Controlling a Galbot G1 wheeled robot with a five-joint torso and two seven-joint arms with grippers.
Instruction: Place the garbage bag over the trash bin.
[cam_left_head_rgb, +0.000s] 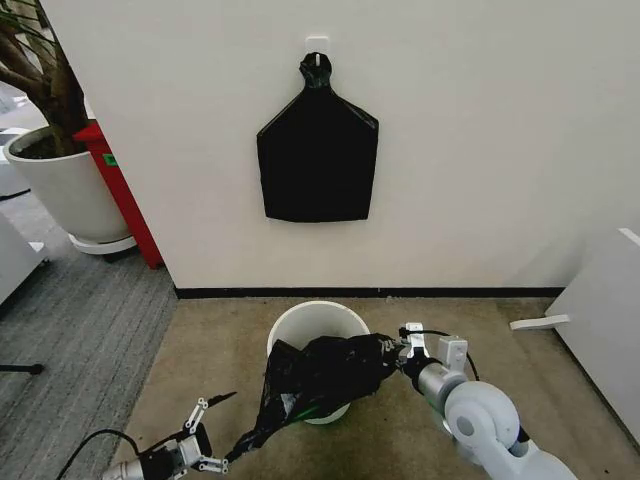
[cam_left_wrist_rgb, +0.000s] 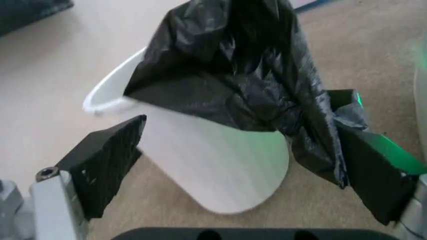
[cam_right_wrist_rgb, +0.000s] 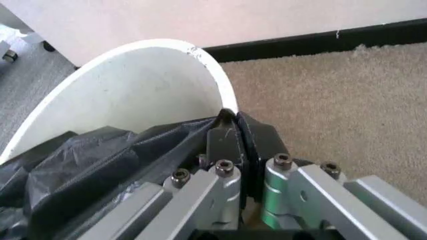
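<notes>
Beige carpet (cam_left_head_rgb: 210, 350) meets a white wall (cam_left_head_rgb: 480, 150) along a dark skirting, and a flat black bag bundle (cam_left_head_rgb: 317, 150) hangs from a hook on that wall. A large white plant pot (cam_left_head_rgb: 65, 190) stands at the robot's left beside a red panel (cam_left_head_rgb: 125, 200). On the carpet near the wall sits the trash bin (cam_left_head_rgb: 310, 325), with the garbage bag (cam_left_head_rgb: 320, 375) draped over its near rim and front wall, a tail trailing toward the left gripper (cam_left_head_rgb: 205, 435). That gripper reaches in low from the robot's left, fingers (cam_left_wrist_rgb: 107, 160) spread wide apart, the bag's tail brushing one finger. The right gripper (cam_left_head_rgb: 400, 350) is at the bin's right rim, fingers (cam_right_wrist_rgb: 233, 142) pressed together on the garbage bag's edge.
</notes>
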